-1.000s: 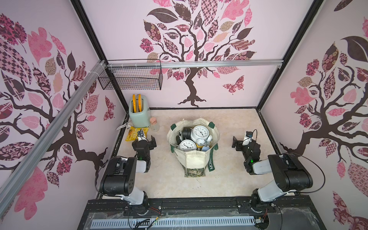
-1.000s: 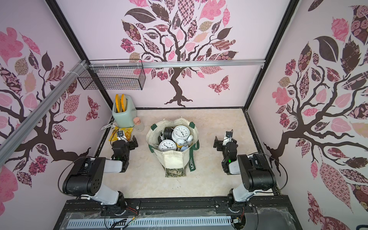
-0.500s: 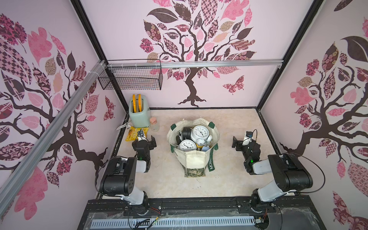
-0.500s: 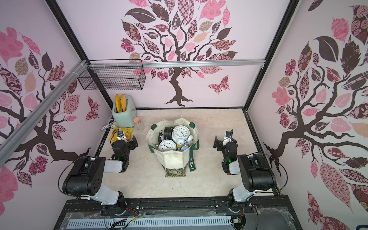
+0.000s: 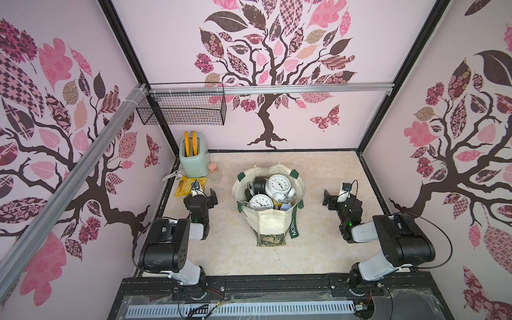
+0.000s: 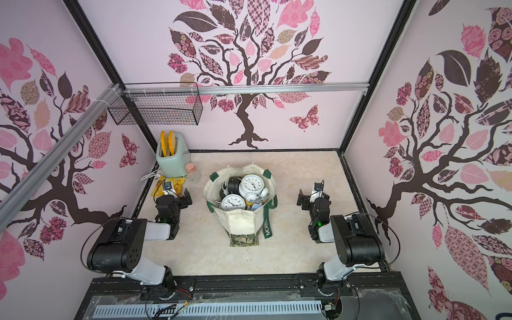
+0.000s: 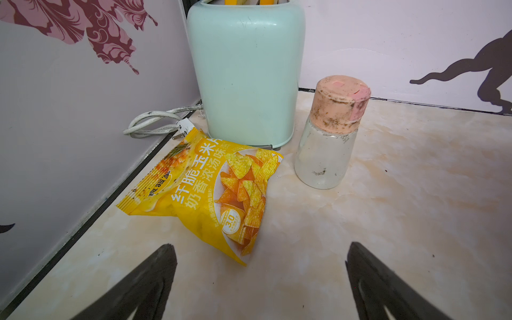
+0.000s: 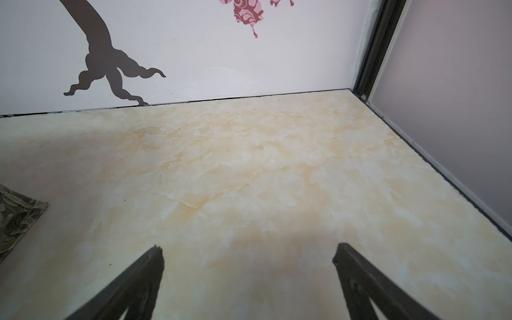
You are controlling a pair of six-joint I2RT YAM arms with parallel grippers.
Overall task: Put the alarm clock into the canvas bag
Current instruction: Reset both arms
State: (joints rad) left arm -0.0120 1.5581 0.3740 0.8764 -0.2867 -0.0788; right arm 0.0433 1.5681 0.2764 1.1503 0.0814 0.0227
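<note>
The canvas bag is seen standing open at the middle of the bench, between the two arms. Two white alarm clocks and a black alarm clock are lodged inside it, the white dials turned upward. The left hand is held with its fingers wide apart and nothing between them, near a yellow snack packet, a mint toaster and a capped jar. The right hand is likewise spread and empty, over bare bench, apart from the bag.
</note>
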